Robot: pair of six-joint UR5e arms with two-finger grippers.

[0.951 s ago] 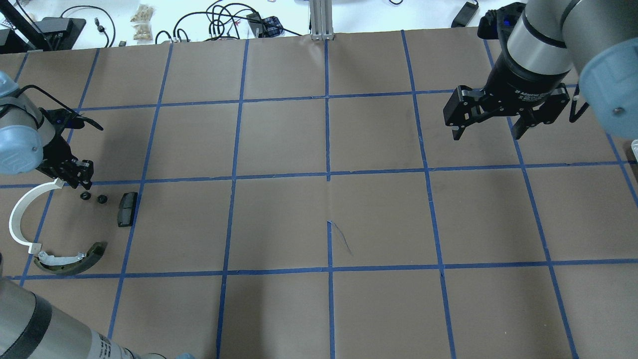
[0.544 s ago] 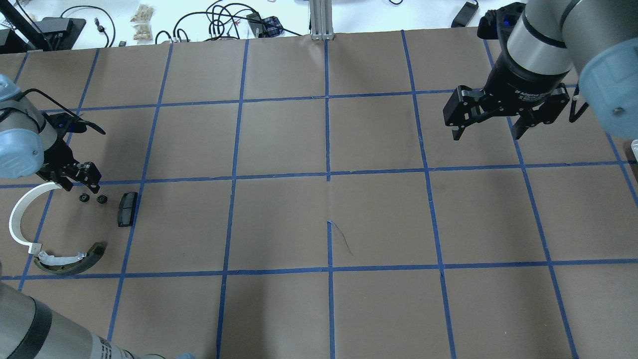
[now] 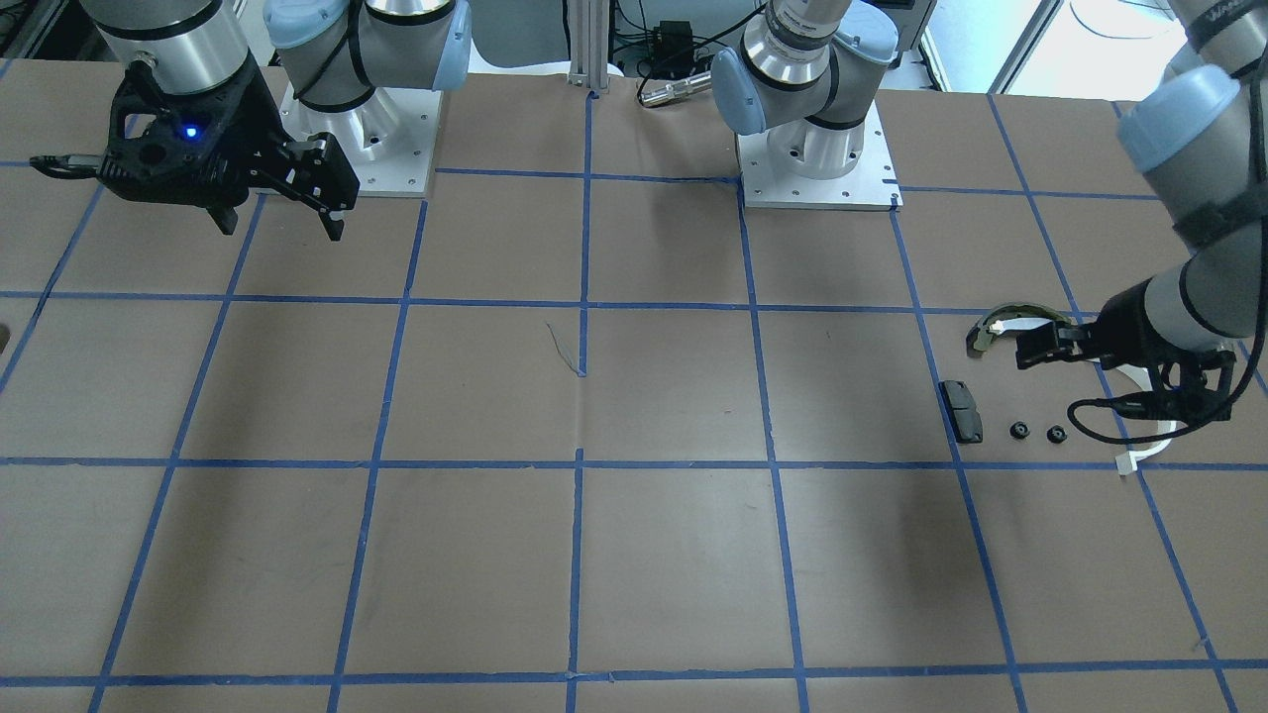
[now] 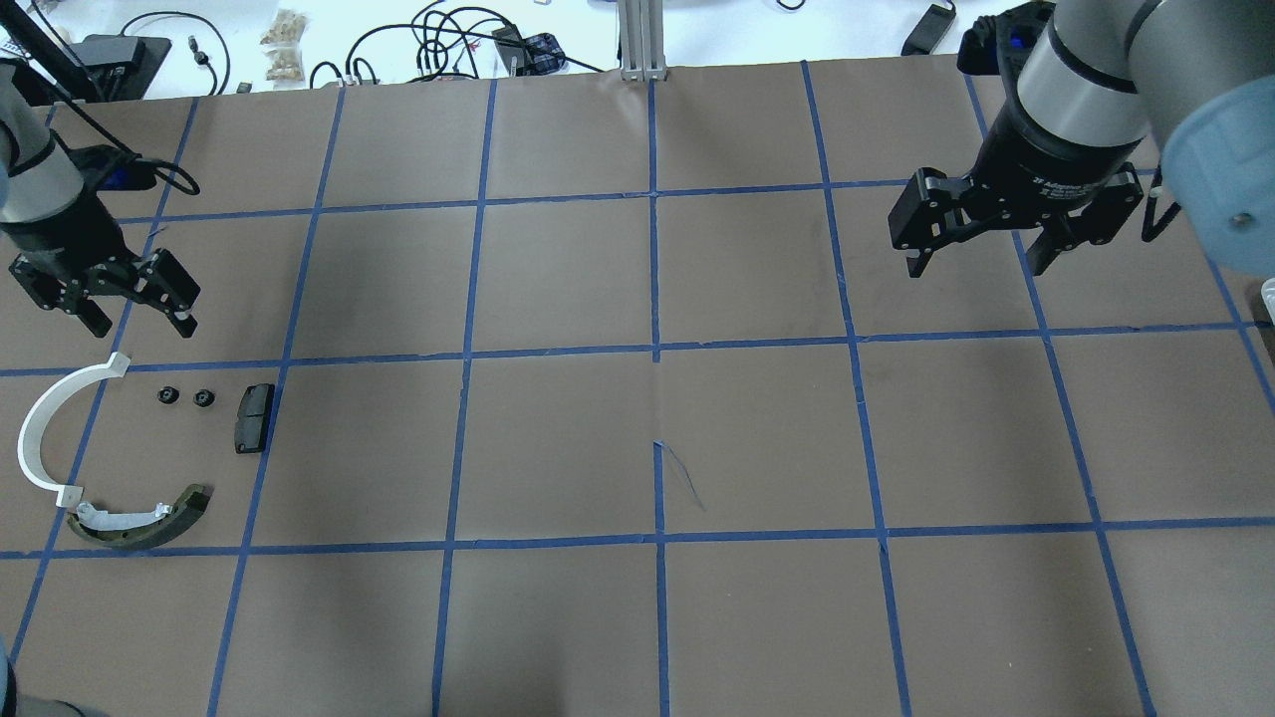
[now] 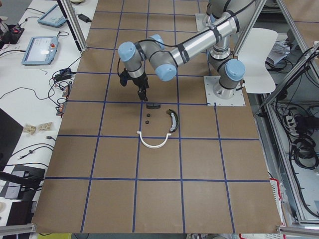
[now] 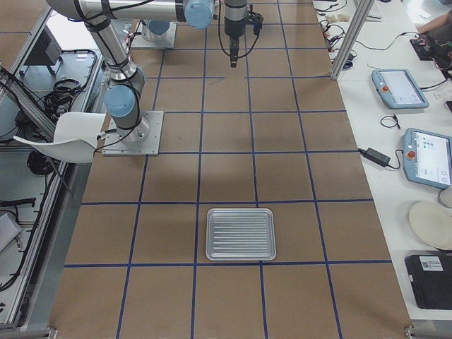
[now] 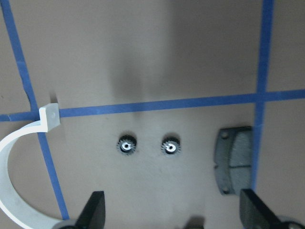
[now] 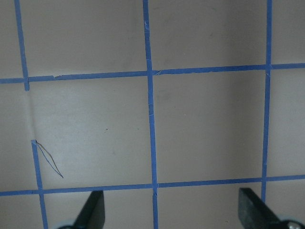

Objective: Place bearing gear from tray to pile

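- Closest, at the right end of the table [image 4: 558, 448], a ridged metal tray [image 6: 240, 234] lies flat.
- Farther along, the right end effector [image 4: 976, 264] hangs above the table, fingers spread wide, gripping nothing.
- At the far end, the left end effector [image 4: 139, 321] hovers wide open and empty.
- Just beside it a bearing gear [image 4: 167, 395] and a second gear [image 4: 204, 397] rest in the pile, between the white arc [image 4: 35, 438] and the dark pad [image 4: 254, 417], with the olive shoe [image 4: 139, 523] near the end of the arc.
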